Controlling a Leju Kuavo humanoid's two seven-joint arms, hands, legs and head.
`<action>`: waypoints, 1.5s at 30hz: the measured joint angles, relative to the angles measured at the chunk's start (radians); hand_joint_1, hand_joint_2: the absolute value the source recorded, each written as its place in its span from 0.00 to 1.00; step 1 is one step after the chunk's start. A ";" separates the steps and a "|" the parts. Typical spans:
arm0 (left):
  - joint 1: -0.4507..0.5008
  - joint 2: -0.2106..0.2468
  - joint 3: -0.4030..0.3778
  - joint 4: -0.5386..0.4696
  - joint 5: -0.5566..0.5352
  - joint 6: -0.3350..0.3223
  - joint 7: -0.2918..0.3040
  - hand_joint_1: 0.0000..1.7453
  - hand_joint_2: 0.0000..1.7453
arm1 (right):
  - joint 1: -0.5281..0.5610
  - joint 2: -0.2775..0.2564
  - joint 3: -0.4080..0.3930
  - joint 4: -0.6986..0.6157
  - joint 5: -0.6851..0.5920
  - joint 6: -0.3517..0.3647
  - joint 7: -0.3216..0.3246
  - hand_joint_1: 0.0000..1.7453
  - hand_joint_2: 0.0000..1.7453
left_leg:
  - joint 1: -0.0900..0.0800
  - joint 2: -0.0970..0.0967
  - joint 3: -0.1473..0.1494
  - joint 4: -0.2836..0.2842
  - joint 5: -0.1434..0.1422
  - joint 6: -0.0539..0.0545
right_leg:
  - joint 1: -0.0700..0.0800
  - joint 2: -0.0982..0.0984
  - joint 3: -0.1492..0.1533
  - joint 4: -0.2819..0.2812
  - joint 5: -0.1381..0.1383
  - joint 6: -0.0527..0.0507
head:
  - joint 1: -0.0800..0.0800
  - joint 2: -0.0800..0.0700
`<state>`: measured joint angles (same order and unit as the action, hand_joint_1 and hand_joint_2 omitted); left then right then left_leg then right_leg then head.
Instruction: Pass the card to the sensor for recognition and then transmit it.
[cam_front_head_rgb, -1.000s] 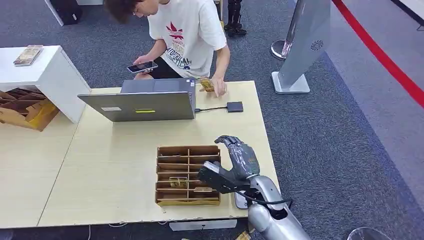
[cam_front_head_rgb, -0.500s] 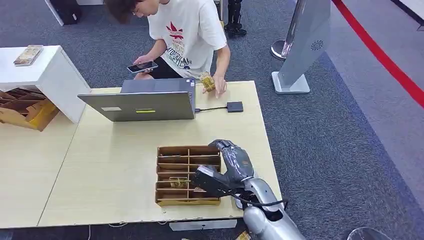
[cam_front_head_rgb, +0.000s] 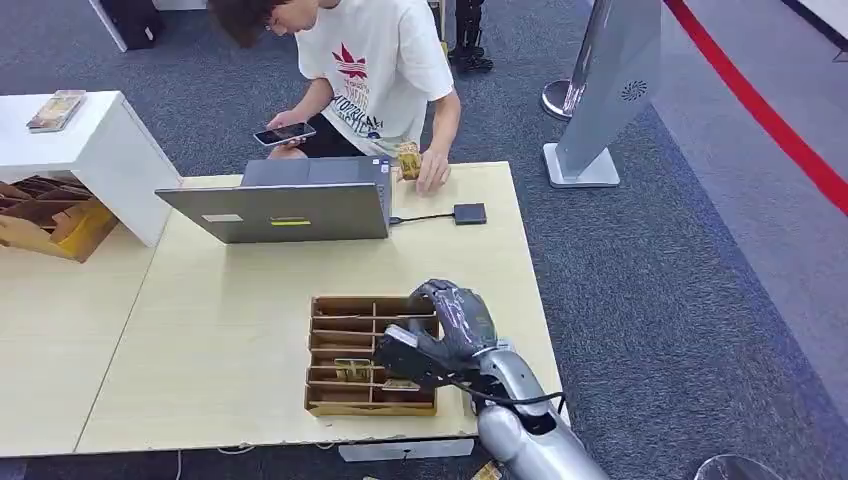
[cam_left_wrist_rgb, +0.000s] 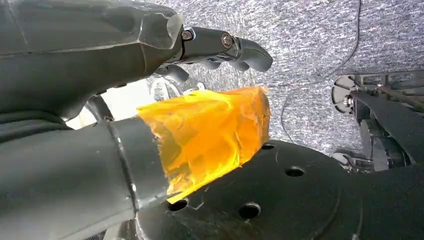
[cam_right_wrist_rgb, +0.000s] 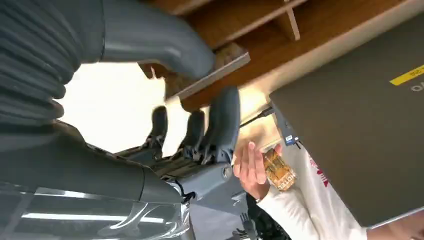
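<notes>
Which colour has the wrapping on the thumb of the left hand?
Translucent orange-yellow wrapping covers the thumb's tip, seen best in the left wrist view.

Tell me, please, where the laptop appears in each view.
Head view: laptop on the table's far side, before the person.
Left wrist view: not in it.
Right wrist view: the big grey slab beyond the wooden tray.
Shared landmark: the person's hand holding a card beside it.

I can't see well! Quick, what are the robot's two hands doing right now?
Left hand: holds nothing, fingers apart.
Right hand: over the wooden tray; can't tell if it holds a card.
</notes>
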<state>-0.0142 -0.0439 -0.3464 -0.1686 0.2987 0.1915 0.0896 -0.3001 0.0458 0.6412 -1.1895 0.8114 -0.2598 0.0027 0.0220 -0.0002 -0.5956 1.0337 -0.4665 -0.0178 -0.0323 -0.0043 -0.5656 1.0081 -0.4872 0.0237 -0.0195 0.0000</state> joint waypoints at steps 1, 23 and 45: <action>0.000 0.000 0.000 0.000 0.000 0.000 0.000 0.00 0.00 | -0.003 0.001 0.001 0.002 -0.003 0.000 0.000 0.99 1.00 | 0.000 0.000 0.000 0.000 0.000 0.000 | 0.000 0.000 0.000 0.000 0.000 0.000 | 0.000 0.000; 0.000 0.000 0.000 0.000 -0.002 0.002 0.002 0.00 0.00 | -0.013 0.002 0.002 0.016 -0.010 -0.022 -0.003 1.00 1.00 | 0.000 0.000 0.000 0.000 0.000 0.000 | 0.000 0.000 0.000 0.000 0.000 0.000 | 0.000 0.000; 0.002 -0.013 0.000 0.000 -0.001 0.024 -0.012 0.00 0.00 | 0.107 0.035 -0.072 -0.285 -0.143 -0.274 -0.195 1.00 1.00 | 0.000 0.000 0.000 0.000 0.000 0.000 | 0.000 0.000 0.000 0.000 0.000 0.000 | 0.000 0.000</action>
<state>-0.0126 -0.0568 -0.3464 -0.1686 0.2976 0.2155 0.0778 -0.1934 0.0805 0.5696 -1.4747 0.6684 -0.5333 -0.1919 0.0220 -0.0002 -0.5957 1.0337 -0.4665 -0.0177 -0.0324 -0.0044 -0.5656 1.0081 -0.4871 0.0237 -0.0191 0.0000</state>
